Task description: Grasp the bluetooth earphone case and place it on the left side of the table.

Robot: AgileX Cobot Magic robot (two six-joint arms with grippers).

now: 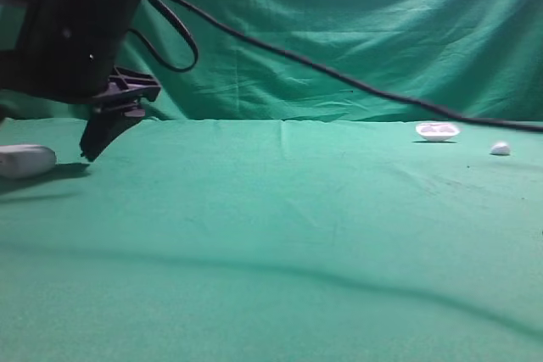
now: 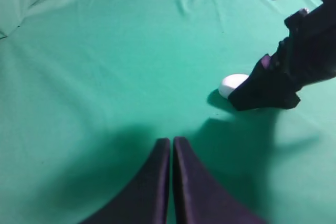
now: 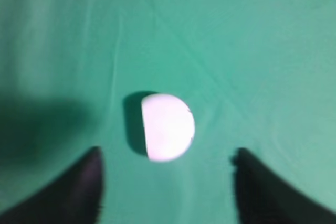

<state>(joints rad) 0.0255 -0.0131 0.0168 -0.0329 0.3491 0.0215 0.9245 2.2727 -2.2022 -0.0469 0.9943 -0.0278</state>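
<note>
Since our right gripper (image 3: 165, 182) has its jaws spread w/ nothing between them, the bluetooth earphone case (image 3: 167, 127) lies free on the table (image 1: 271, 235) at far left, apparently delivered; left gripper (image 2: 171, 182) waits nearby, fingers pressed together

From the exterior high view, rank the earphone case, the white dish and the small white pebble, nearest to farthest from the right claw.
1. Bluetooth earphone case: far left of the table, just beside the right claw, which has reached across.
2. White dish: far right, near the back edge.
3. Small white pebble: farther right.
</note>
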